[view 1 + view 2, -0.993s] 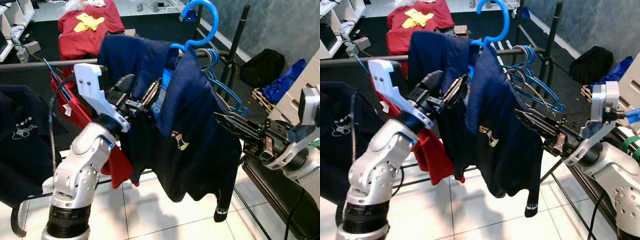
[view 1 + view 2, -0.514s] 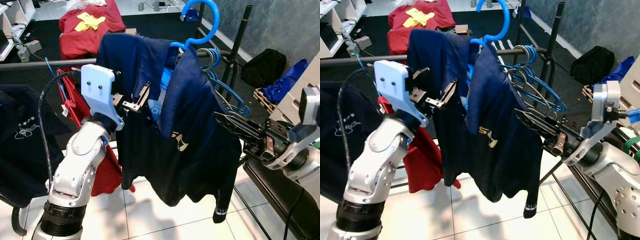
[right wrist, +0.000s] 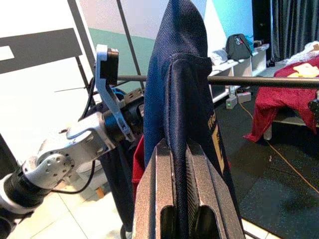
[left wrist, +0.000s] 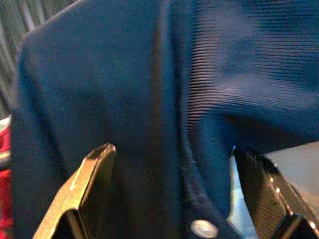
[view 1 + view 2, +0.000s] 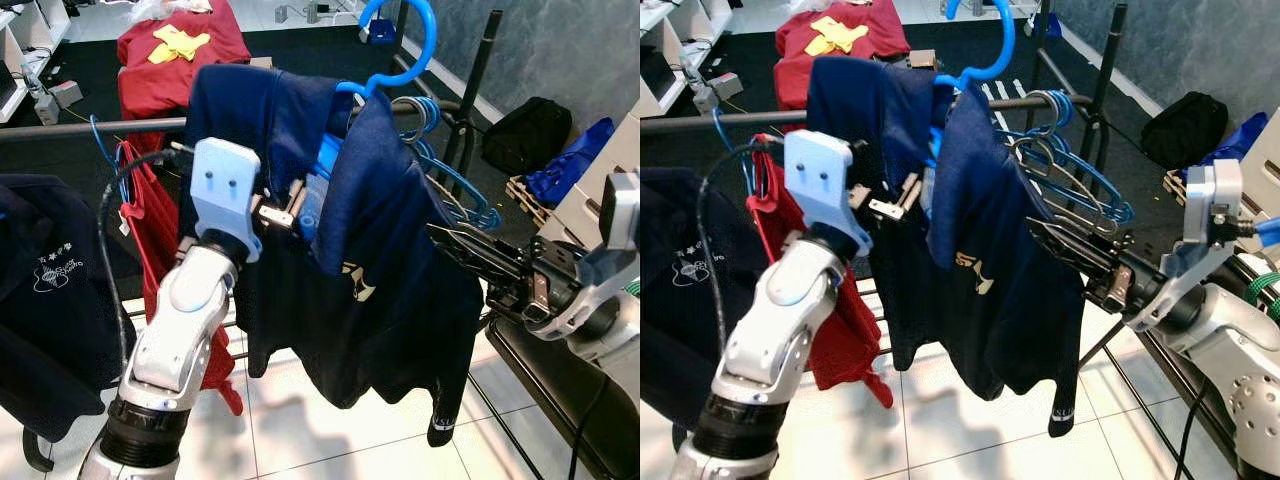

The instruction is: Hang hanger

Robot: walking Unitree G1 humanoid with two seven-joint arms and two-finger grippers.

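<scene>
A navy polo shirt (image 5: pixel 390 250) hangs on a blue hanger whose hook (image 5: pixel 415 45) stands in the air above the dark clothes rail (image 5: pixel 90 127), not over it. My left gripper (image 5: pixel 287 210) is at the shirt's collar, open around the navy cloth. In the left wrist view navy cloth lies between its fingers (image 4: pixel 94 169). My right gripper (image 5: pixel 445 240) reaches in from the right and is shut on the shirt's side. In the right wrist view the navy fabric is pinched between its two fingers (image 3: pixel 159 174).
Several bare blue hangers (image 5: pixel 445 170) crowd the rail's right end beside a black upright post (image 5: pixel 478 80). A red shirt (image 5: pixel 150 220) and a dark garment (image 5: pixel 50 290) hang to the left. A black bag (image 5: pixel 525 130) lies on the floor behind. Below is white tile floor (image 5: pixel 330 440).
My left arm has swung its wrist to the right, closer to the shirt's collar, uncovering the red shirt. Hanger and shirt shifted slightly left. The right arm held still.
</scene>
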